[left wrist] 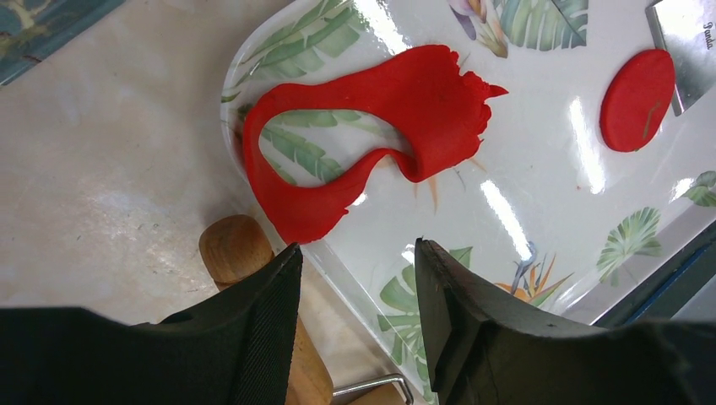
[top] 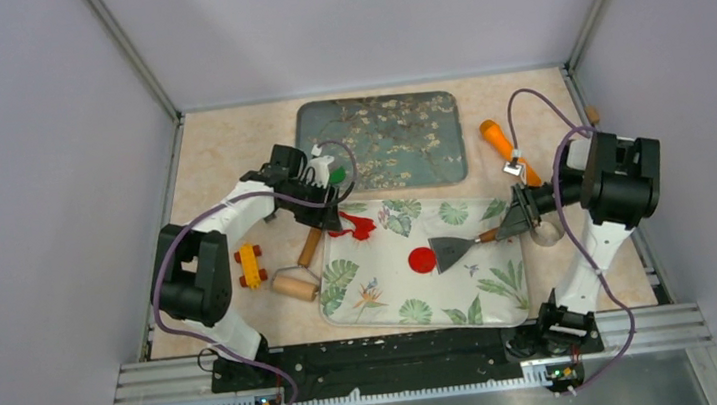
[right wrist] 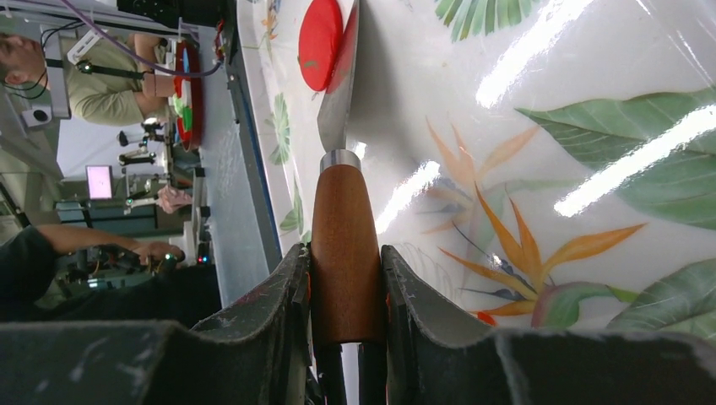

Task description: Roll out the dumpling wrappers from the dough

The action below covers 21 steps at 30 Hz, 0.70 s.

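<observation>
Scraper (top: 457, 248) is being gripped in the right jaws, blade touching the red disc (top: 422, 259) on the tray (top: 445, 299), probably to lift it, while the left jaws are hanging open over the rolling pin (top: 295, 286).

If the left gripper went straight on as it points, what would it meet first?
Probably the ragged red scrap on the tray corner, dead ahead of the open left gripper; depth is unclear.

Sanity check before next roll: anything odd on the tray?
Ragged red scrap with a hole lies at the leaf tray's far-left corner, reaching its rim. Red disc looks intact, the scraper at its edge.
</observation>
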Each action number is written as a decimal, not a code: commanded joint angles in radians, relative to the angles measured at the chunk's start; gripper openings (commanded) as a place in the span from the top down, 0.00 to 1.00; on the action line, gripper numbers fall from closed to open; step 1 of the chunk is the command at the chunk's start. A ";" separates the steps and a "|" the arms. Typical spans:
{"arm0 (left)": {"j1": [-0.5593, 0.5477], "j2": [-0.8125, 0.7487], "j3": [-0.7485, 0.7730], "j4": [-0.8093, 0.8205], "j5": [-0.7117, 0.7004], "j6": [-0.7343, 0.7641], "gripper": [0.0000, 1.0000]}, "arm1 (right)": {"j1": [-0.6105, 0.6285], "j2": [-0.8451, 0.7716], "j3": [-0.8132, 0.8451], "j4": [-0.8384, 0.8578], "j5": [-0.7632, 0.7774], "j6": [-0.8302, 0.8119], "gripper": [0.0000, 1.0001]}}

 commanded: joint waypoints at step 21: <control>0.017 0.001 -0.051 0.028 -0.113 -0.037 0.53 | 0.089 -0.005 0.047 0.083 0.024 -0.020 1.00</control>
